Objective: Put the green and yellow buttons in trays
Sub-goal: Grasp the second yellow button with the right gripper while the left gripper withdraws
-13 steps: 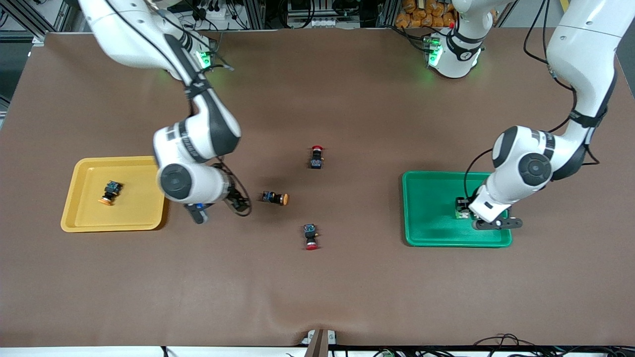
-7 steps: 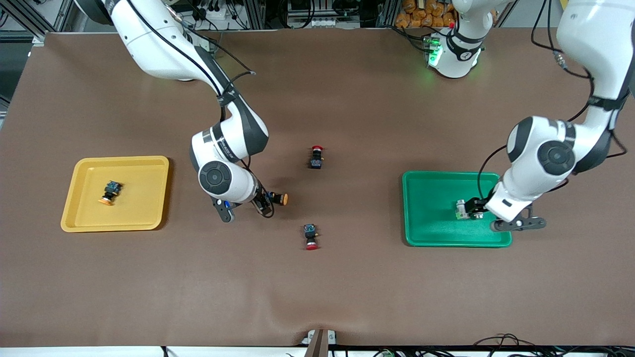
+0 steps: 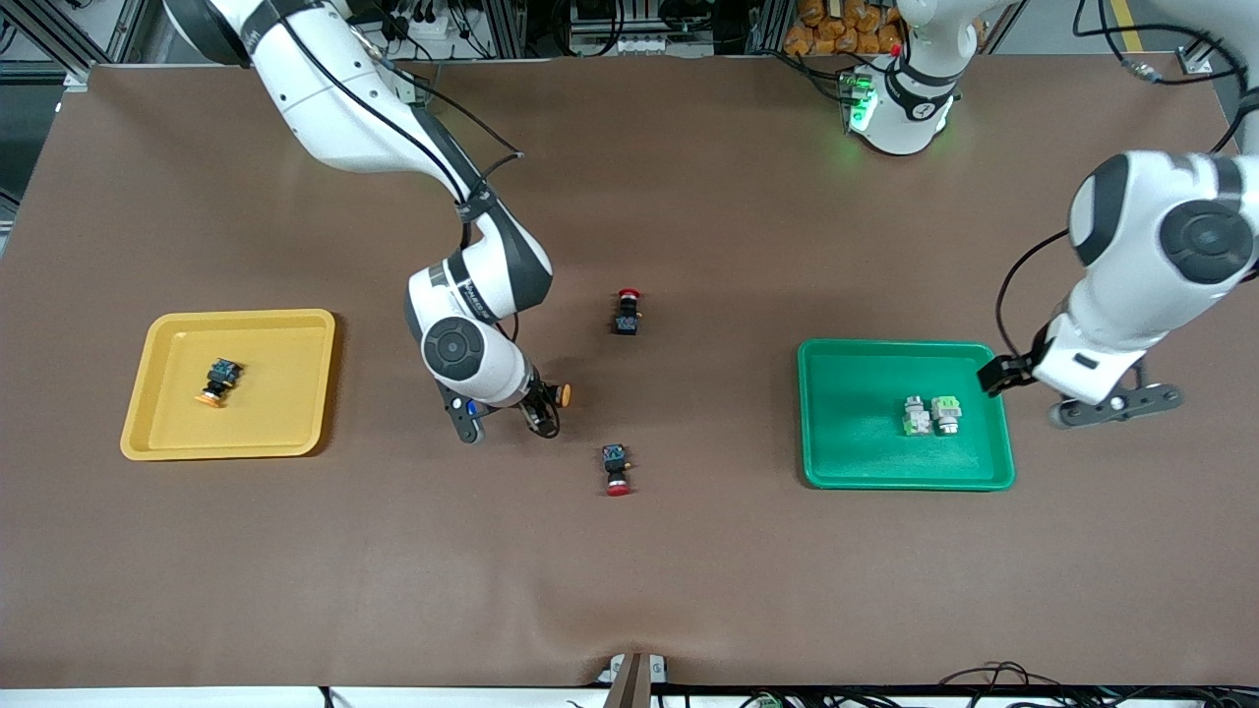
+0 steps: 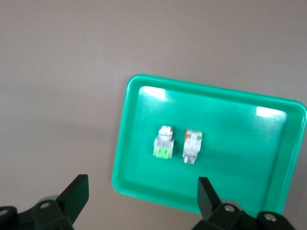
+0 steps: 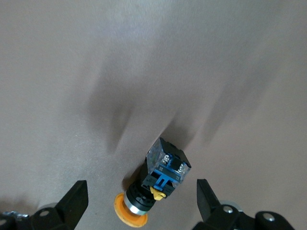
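The green tray [image 3: 856, 433] holds two whitish-green buttons [image 3: 917, 415] [image 3: 946, 414] side by side; the left wrist view shows the tray [image 4: 230, 182] and both buttons [image 4: 164, 143] [image 4: 193, 146]. My left gripper [image 3: 993, 374] [image 4: 142, 191] is open and empty, up over the tray's rim at the left arm's end. The yellow tray [image 3: 275, 393] holds one yellow-capped button [image 3: 218, 382]. A second yellow-capped button [image 3: 559, 394] [image 5: 156, 184] lies on its side on the table. My right gripper [image 3: 536, 405] [image 5: 141, 191] is open, low over it, with a finger on each side.
Two red-capped black switches lie on the table mid-way between the trays: one [image 3: 627, 311] farther from the front camera than the right gripper, one [image 3: 616, 468] nearer. The brown mat lies flat at its near edge.
The left gripper let go of a green button in the green tray, then rose and drew away toward its own end. The right gripper moved from beside the yellow tray to over the loose yellow-capped button.
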Controlling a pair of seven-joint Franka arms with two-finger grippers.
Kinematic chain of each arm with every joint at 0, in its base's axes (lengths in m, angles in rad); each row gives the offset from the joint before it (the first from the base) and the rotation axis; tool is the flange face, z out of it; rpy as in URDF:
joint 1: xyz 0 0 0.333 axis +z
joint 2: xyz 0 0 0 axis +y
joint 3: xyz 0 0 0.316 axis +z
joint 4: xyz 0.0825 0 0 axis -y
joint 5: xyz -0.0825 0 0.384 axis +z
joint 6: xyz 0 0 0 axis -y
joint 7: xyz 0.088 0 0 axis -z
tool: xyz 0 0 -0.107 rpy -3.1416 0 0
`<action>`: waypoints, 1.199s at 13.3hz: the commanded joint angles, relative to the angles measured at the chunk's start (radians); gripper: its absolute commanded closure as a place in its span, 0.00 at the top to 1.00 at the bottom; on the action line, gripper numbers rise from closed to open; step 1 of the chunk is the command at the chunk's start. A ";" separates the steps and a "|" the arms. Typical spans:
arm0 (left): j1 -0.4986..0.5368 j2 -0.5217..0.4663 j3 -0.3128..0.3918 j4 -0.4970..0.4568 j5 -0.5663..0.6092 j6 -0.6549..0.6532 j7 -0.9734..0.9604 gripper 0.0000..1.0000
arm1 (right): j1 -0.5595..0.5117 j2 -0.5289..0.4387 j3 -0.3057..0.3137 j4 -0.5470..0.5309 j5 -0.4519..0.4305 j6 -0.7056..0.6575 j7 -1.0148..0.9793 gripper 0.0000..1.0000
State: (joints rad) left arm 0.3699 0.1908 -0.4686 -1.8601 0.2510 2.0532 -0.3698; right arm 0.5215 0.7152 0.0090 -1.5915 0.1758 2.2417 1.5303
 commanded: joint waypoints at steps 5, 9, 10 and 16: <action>0.033 -0.011 -0.004 0.261 -0.140 -0.254 0.003 1.00 | 0.017 0.030 -0.014 -0.002 0.013 0.001 0.024 1.00; 0.034 -0.014 -0.008 0.366 -0.177 -0.355 0.002 1.00 | 0.014 0.030 -0.012 -0.010 0.011 0.001 -0.007 0.59; 0.032 -0.014 -0.011 0.395 -0.177 -0.379 0.002 1.00 | 0.009 0.029 -0.012 -0.007 0.014 -0.001 -0.042 0.28; 0.029 -0.063 -0.021 0.438 -0.164 -0.415 0.101 1.00 | -0.043 0.006 -0.012 0.024 0.016 -0.152 -0.174 0.00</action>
State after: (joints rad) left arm 0.3926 0.1706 -0.4824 -1.4323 0.0900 1.6670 -0.3234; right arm 0.5186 0.7467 -0.0037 -1.5876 0.1759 2.1868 1.4308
